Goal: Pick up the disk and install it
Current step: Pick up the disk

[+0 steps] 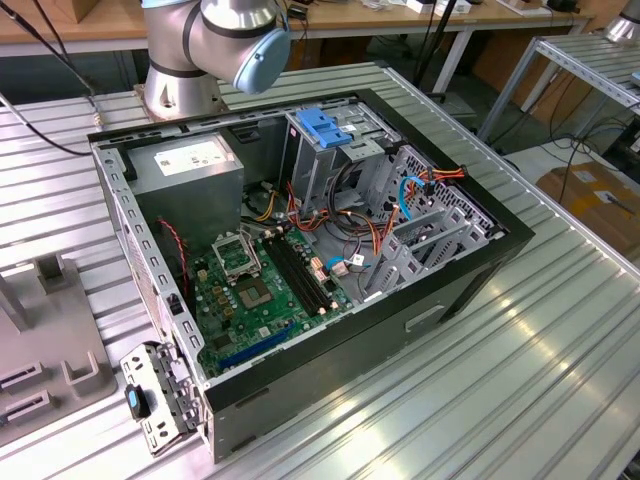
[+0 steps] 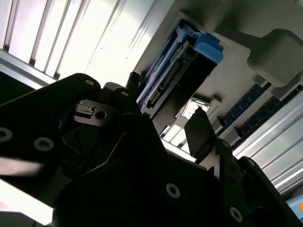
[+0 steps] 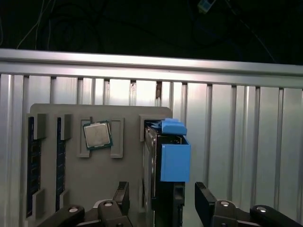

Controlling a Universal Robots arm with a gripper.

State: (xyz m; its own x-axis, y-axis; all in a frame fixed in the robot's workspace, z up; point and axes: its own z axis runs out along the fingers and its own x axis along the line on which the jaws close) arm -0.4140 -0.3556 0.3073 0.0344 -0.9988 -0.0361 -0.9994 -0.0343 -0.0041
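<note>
We note the disk, dark-sided and edged by a bright blue plastic carrier frame (image 3: 174,163), and the flat moulded plastic tray (image 3: 128,113) in matt grey (the ribbed aluminium table (image 3: 236,142) shows silver stripes). The square processor chip (image 3: 97,135) is silver rimmed green, the gripper (image 3: 163,197) black and the printed motherboard (image 1: 262,300) green.

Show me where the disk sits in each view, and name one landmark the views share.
First wrist view: the disk stands on edge in the grey holder plate, between the open jaws of the gripper.
Second wrist view: the disk stands just beyond the jaws.
Exterior view: what looks like the grey holder plate lies at the exterior view's left edge.
Shared landmark: the processor chip beside the disk, in both wrist views.
</note>
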